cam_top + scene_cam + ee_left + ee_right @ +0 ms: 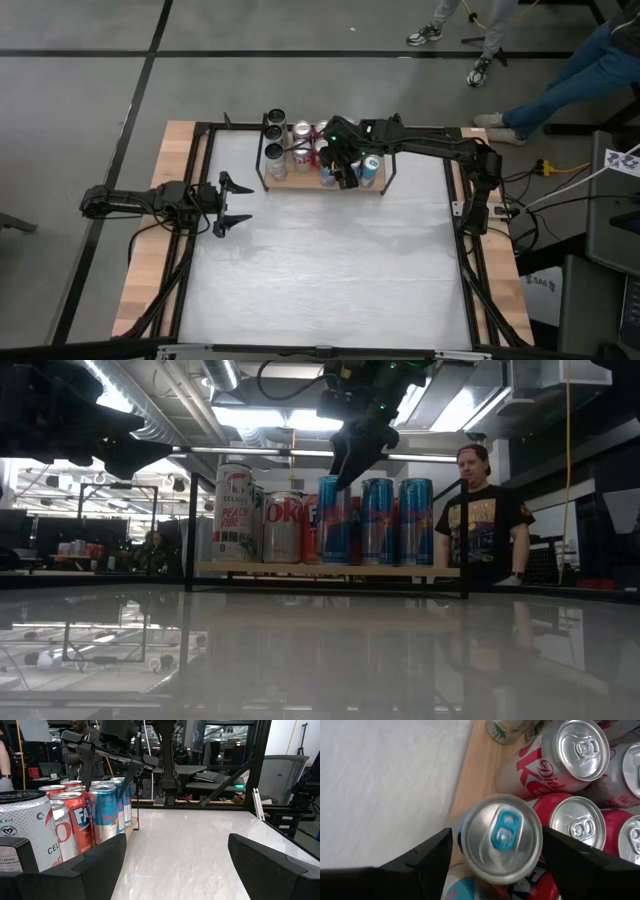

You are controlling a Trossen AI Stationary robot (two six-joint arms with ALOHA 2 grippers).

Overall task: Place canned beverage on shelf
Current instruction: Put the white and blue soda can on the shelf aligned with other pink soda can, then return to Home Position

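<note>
Fingers of your right gripper (492, 852) stand apart, flanking a blue-tabbed can (501, 838) without touching. From above, that can sits on the shelf (300, 183). Your left gripper (236, 202) waits spread over the desk (330, 270).

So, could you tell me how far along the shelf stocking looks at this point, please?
Mostly done: the shelf already carries a crowd of cans, and no can shows on the white tabletop. In hand: the right gripper straddles a blue-tabbed can standing on the shelf, fingers clear of its sides. Left: withdrawing that arm. The left gripper waits open at the table's left.
</note>
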